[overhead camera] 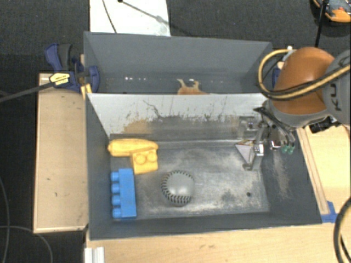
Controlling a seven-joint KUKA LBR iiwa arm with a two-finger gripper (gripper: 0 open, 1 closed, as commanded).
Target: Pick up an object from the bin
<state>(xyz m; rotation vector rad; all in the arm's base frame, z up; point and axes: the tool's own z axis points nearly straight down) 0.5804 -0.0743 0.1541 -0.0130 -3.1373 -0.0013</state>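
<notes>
Few things lie in the bin (181,53), all on the left and middle of its floor. A yellow block (137,153), long across the top with a studded square part below, sits near the left wall. Just in front of it lies a blue brick (123,193), set lengthwise toward the front wall; whether the two touch I cannot tell. Right of the brick rests a grey ball (177,187) with dark stripes on its lower side, apart from both blocks. The arm (299,84), under its orange cover, comes in over the right wall. Its claw (252,153) hangs low at the right side of the bin over bare floor, well apart from the ball, which is the nearest thing to it. Whether the claw is spread or pressed together cannot be told from this angle.
</notes>
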